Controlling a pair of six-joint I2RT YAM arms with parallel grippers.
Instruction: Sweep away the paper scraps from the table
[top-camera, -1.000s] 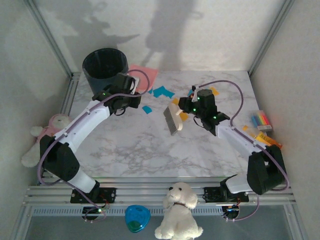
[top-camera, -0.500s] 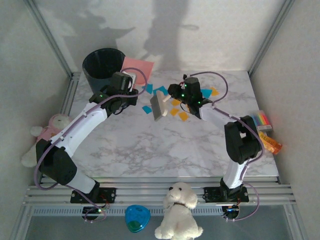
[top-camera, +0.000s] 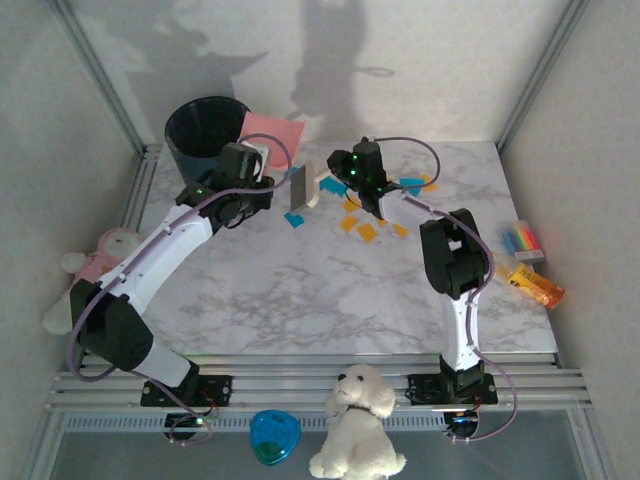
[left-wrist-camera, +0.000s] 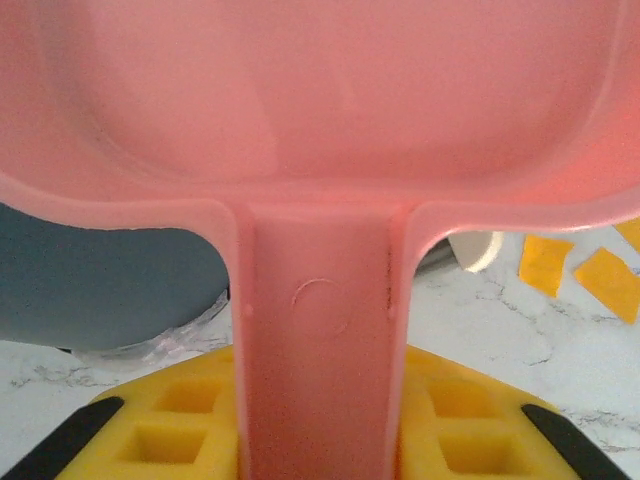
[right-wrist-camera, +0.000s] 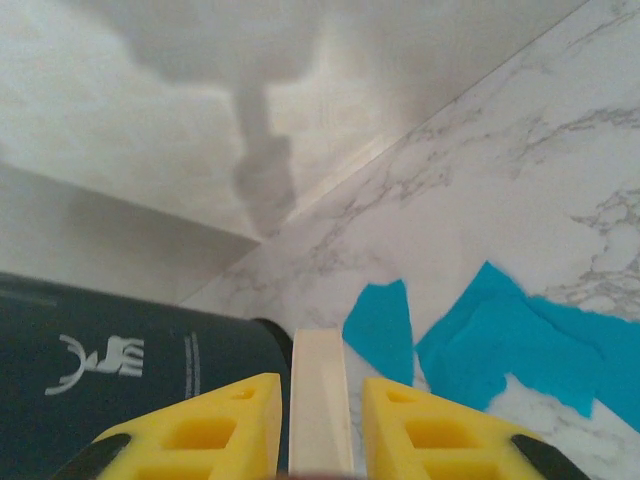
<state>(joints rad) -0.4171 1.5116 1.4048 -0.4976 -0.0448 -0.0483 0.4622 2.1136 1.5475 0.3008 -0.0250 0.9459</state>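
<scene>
brush: small pale wood-backed hand brush (top-camera: 299, 188), sticking out to the left of the right gripper (right-wrist-camera: 320, 395). Can't tell if the bristles actually touch down.
grip on brush: yellow fingers pinched right in on the cream handle, no gap either side.
scraps vs brush: this is the bit that matters. Nearly all the small flat orange-yellow and teal-blue paper scraps (top-camera: 367, 232) sit to the right of the brush head, some a little nearer the bases. One teal bit (top-camera: 293, 219) lies just on its near side.
brush axis: the head's long edge runs roughly far-to-near, so it's broadside to a left-right stroke.
dustpan: the pink plastic dustpan (top-camera: 274, 135) is on the opposite side, just left of the brush and farther back. The left gripper (left-wrist-camera: 318, 420) is clamped on its flat handle. The pan is just beside the dark round plastic bin (top-camera: 205, 130), touching or not I can't say.
my read: the brush sits between pan and scraps, so it'd have to get round to the right of the pile before pushing anything leftward.
nearer arm: the right one easily, since the scraps lie alongside its forearm. The left has its hands full with the pan.
surface: white marble-pattern table (top-camera: 300, 290) with a metal rail frame, flat and smooth. Thin paper should slide, but might slip under the bristles.
room: walls are close behind the brush. Well apart at the right edge are a striped multicoloured block (top-camera: 523, 240) and an orange-yellow bottle-like toy (top-camera: 537, 286). There's lots of bare marble on the near side.
</scene>
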